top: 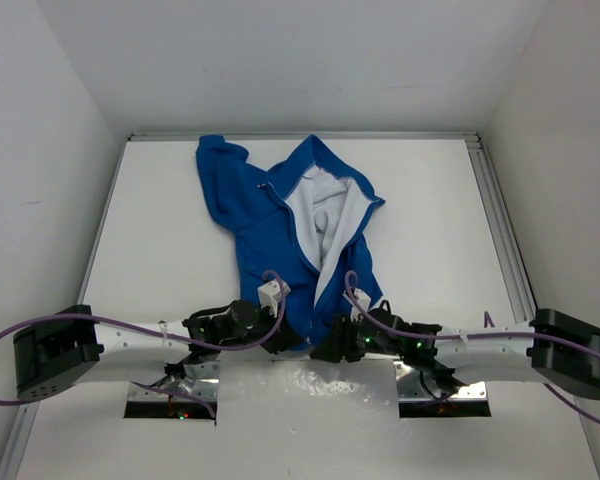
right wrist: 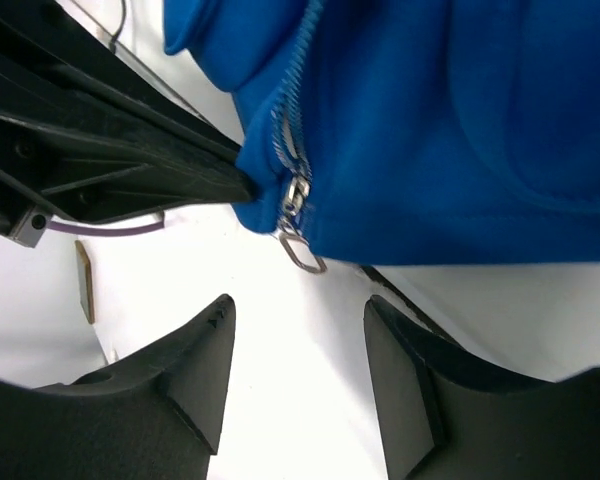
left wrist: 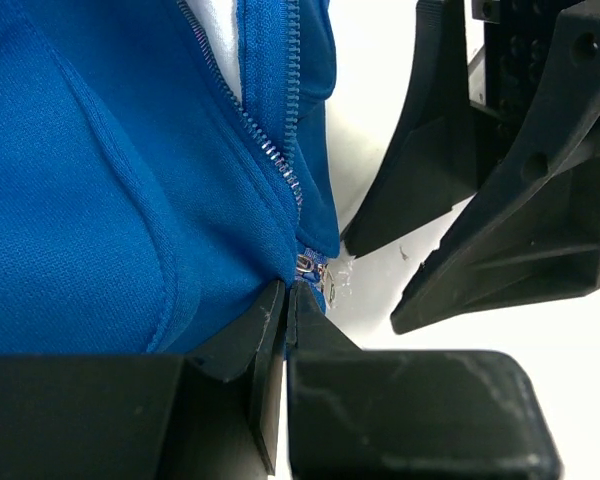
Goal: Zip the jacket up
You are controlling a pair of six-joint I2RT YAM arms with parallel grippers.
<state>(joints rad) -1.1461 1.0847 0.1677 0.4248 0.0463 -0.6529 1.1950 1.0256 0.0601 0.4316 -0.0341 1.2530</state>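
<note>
Jacket (top: 270, 230) lies front-open, white lining showing, zipper slider (right wrist: 296, 196) seated at the bottom hem. Both forearms reach inward and low, meeting at that hem. Left gripper (left wrist: 290, 295) is pressed together on fabric just beside the slider, a good anchor if it holds taut. Right gripper (right wrist: 300, 305) is spread, just short of the pull tab (right wrist: 305, 255). Best to pinch the tab squarely, then draw straight along the teeth.

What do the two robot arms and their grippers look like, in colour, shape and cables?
The left arm and the right arm have white links with black joint housings. A thin purple cable runs along each. The left gripper and the right gripper have matte black, wedge-shaped fingers, slightly scuffed.
</note>
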